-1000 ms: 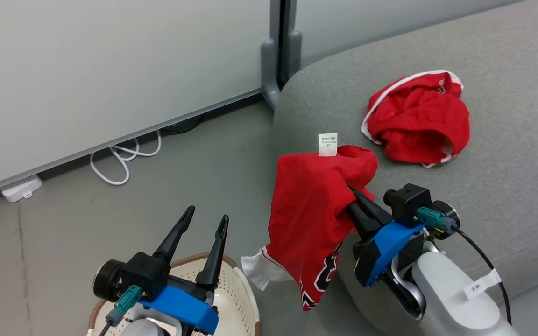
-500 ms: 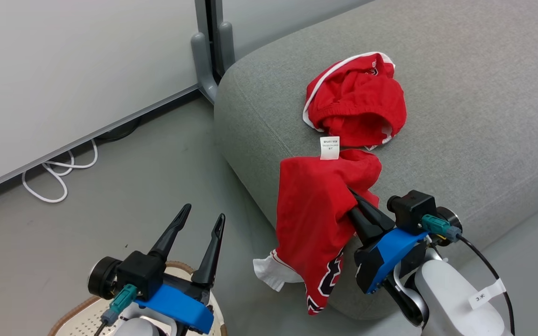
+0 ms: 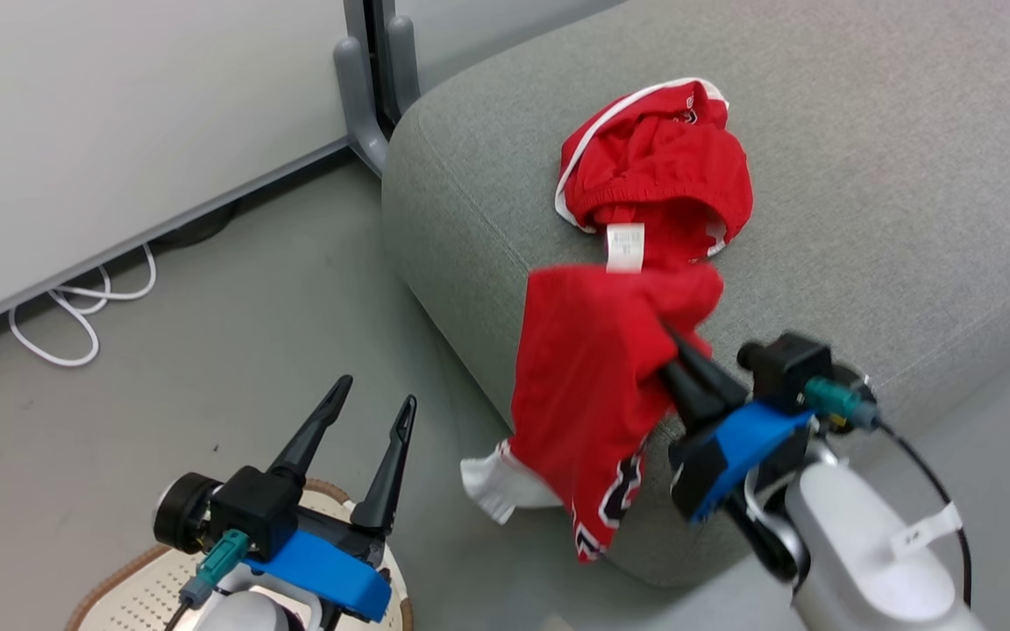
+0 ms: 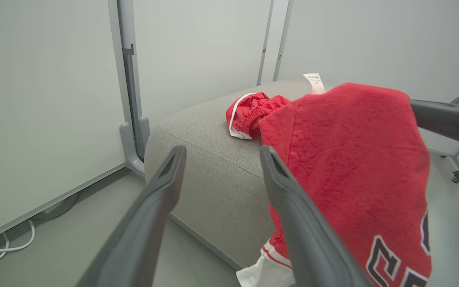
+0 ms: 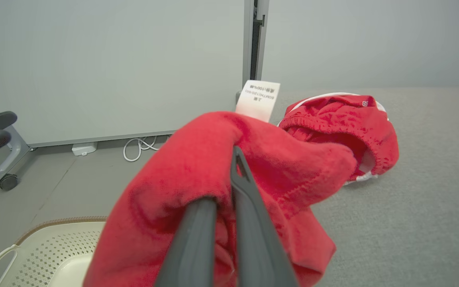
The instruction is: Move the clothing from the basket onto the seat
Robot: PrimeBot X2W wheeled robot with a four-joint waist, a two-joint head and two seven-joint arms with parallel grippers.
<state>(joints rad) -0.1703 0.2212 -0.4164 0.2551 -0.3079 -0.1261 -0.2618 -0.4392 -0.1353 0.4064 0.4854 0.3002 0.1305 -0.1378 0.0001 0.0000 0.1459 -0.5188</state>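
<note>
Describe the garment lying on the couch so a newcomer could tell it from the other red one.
Start at the big grey couch filling the right of the head view. Near its rounded corner the shorts lie crumpled on the cushion top. Unlike the red jersey hanging from the right tool, they show white piping, no number, and nothing grips them.

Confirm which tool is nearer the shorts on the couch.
Right. The right tool, shut on the jersey, is over the couch edge just short of the shorts; the left tool hangs open above the basket, farther off.
</note>
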